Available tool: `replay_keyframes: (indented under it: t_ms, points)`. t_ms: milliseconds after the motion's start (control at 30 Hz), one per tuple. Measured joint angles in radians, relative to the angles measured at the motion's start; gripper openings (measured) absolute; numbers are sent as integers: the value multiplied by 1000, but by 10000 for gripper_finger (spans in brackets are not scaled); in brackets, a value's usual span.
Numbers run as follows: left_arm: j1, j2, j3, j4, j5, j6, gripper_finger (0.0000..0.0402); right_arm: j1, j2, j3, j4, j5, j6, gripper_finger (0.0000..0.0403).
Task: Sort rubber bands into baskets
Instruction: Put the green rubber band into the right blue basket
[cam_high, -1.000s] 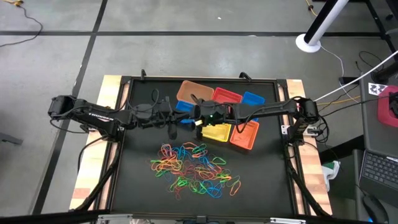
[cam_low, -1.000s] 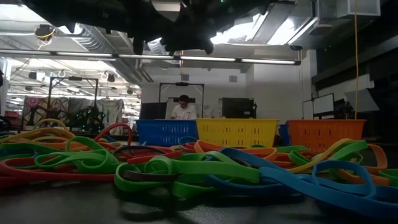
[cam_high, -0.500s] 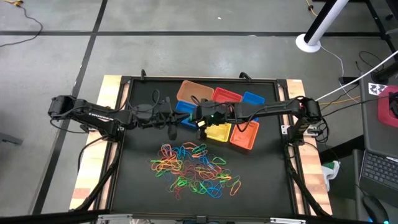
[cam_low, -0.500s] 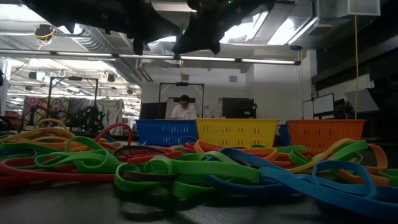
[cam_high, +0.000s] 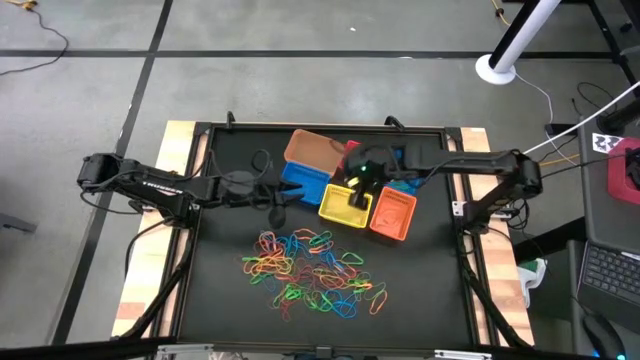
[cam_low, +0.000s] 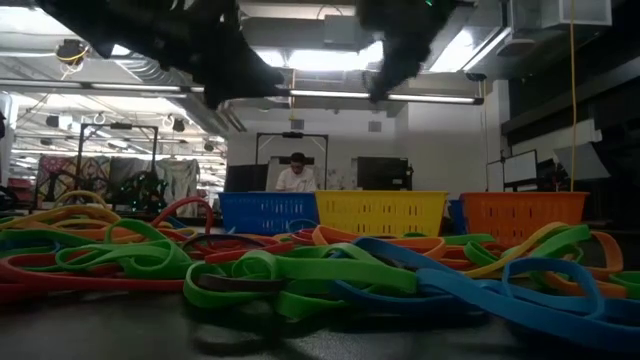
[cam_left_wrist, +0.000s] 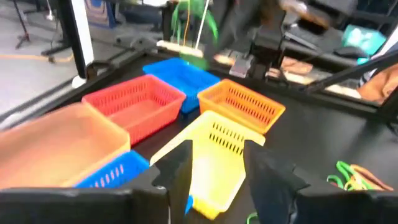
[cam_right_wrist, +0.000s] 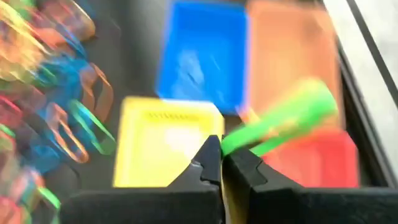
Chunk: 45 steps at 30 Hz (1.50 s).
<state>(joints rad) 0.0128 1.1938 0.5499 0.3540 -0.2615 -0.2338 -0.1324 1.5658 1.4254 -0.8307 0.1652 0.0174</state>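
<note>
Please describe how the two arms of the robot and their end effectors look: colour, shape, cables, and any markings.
Both arms are dark, slim and jointed. The left arm carries pale lettering on one link, too small to read, and loose black cables. The right arm shows a green light near its wrist. The left end effector has two flat dark fingers.

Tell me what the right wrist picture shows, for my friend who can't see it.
The right gripper has its jaws shut on a green rubber band that sticks out over the baskets. Below sit a yellow basket, a blue basket, a tan-orange basket and a red basket, with a blurry pile of rubber bands beside them.
</note>
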Motion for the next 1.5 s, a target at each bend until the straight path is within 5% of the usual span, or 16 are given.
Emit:
replay_keyframes:
  t_ms: [267,633,1067,1267,1500]
  points:
    - [0,0,0,-87,0,-65,145,-207,-11,0,-304,10,-56,3]
    - [0,0,0,-120,5,-109,145,-461,-7,-132,-344,-61,-105,7]
    - [-63,0,0,-171,20,-116,145,-516,-7,-251,-312,-159,-104,11]
    - [-130,0,0,-186,78,-133,145,-516,-7,-251,-310,-206,-103,71]
    - [-224,0,0,-408,239,-295,145,-516,-7,-251,-269,-202,-102,145]
